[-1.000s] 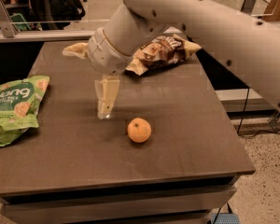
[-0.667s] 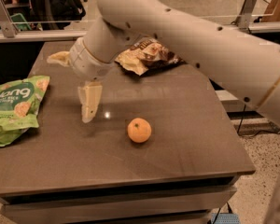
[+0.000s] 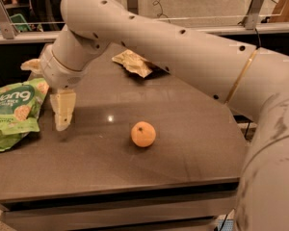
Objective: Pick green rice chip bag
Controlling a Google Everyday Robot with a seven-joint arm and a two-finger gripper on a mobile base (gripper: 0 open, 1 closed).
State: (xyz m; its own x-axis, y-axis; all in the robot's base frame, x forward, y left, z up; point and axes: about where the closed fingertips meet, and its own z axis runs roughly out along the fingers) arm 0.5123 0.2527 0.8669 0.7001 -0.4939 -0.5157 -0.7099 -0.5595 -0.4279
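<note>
Hovering gripper [image 3: 62, 110] just beside green rice chip bag [image 3: 14, 112], lying on table [image 3: 183, 143].
Carrying nothing; opening impossible to tell. Likely needing shifting over bag's edge, pinching a fold.

The green rice chip bag [image 3: 13, 113] lies flat on the worktop [image 3: 183, 129] at the left edge of the frame, at mid-height. It is light green and glossy, with a darker green round logo, white lettering and pictured round crackers. Its surface is crumpled. The tool [image 3: 62, 113] hangs pointing downward just beside the bag's right edge.
</note>
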